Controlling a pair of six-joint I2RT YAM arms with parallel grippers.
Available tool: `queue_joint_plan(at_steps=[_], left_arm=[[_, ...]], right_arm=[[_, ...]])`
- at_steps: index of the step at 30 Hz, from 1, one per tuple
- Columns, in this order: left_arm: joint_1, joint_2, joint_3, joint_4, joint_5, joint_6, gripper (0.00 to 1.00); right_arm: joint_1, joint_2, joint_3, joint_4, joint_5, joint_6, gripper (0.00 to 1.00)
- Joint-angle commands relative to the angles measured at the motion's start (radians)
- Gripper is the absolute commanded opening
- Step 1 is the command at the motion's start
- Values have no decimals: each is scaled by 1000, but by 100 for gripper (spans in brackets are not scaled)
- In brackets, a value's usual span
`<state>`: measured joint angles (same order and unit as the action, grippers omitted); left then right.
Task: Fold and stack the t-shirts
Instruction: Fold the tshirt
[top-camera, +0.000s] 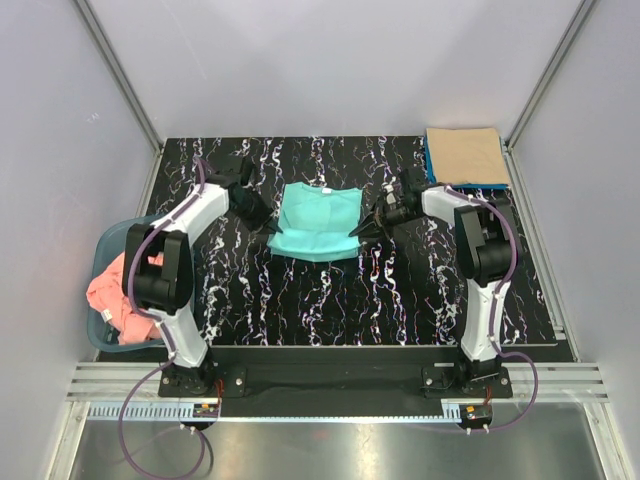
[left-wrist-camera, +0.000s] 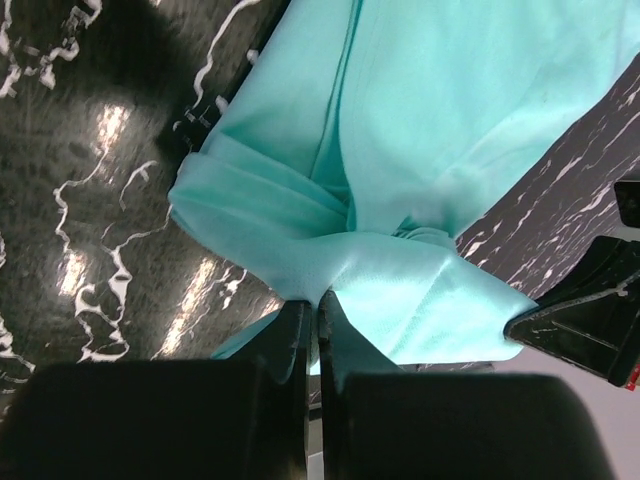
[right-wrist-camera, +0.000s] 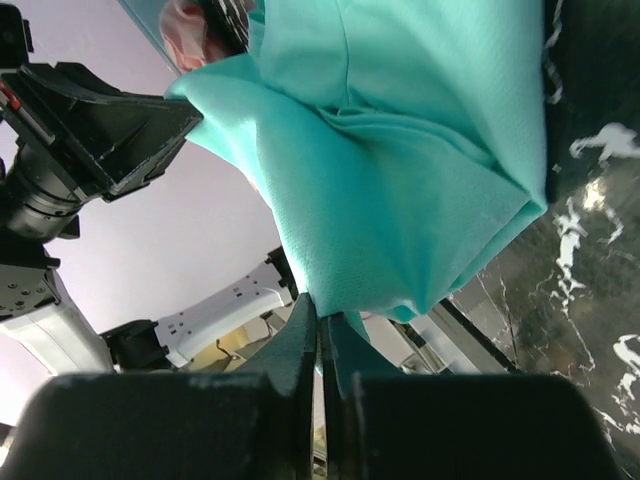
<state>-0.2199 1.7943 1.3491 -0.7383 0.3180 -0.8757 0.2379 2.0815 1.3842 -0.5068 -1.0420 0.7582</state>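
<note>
A turquoise-green t-shirt (top-camera: 318, 224) lies partly folded on the black marbled table, its lower half doubled up. My left gripper (top-camera: 270, 228) is shut on the shirt's left lower corner; in the left wrist view the cloth (left-wrist-camera: 420, 150) is pinched between the fingers (left-wrist-camera: 294, 335). My right gripper (top-camera: 362, 232) is shut on the right lower corner, the cloth (right-wrist-camera: 400, 170) held between its fingers (right-wrist-camera: 303, 335). A folded tan-beige shirt (top-camera: 464, 155) lies on a blue one (top-camera: 432, 172) at the far right corner. A salmon pink shirt (top-camera: 118, 290) sits in the basket.
The blue-grey plastic basket (top-camera: 106, 243) stands at the table's left edge beside the left arm. The table (top-camera: 330, 300) has a raised frame around it, and grey walls close in on three sides.
</note>
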Motion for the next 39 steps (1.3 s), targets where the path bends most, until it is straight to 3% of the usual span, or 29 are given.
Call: queue_joint_plan(at_steps=[1,4,6,8,9,13,19,24,27,32,34,37,38,39], left_arm=[[14,42,90,57,42,-19,4],[17,92,136,62,32,-22,11],[22,122,178,48,27,-19,15],[27,157,200,40,18,-17,23],[28,163,218,36,6,-14,34],[34,160,268,36,-55,14,52],[31,100,348,-30,-170,75,75],[4,-82,273,-78,-266,136,76],[-36,-207,136,-61,-200,159,58],[-130,-358,-170,106,-48,48,49],[-156,-369,-220,145,-5,11,48],[-200,-368,-239,155,-17,-11,47],[-216,-372,-237,143,-36,-17,47],[-220,-375,-240,140,-40,-23,47]], right_arm=[[-28,34,58,66,-17,81,4],[-41,86,94,71,-6,108,8],[-48,124,127,56,5,110,17],[-54,149,156,39,16,96,24],[-55,155,170,6,31,83,32],[-71,169,280,-97,78,4,48],[-81,186,490,-305,210,-160,62],[-86,258,630,-306,194,-108,64],[-88,279,680,-270,200,-71,65],[-81,425,926,-352,191,-112,61],[-71,477,1012,-368,204,-137,59],[-52,502,1032,-343,241,-149,52],[-32,506,1029,-329,273,-166,42],[-23,509,1030,-325,298,-175,39]])
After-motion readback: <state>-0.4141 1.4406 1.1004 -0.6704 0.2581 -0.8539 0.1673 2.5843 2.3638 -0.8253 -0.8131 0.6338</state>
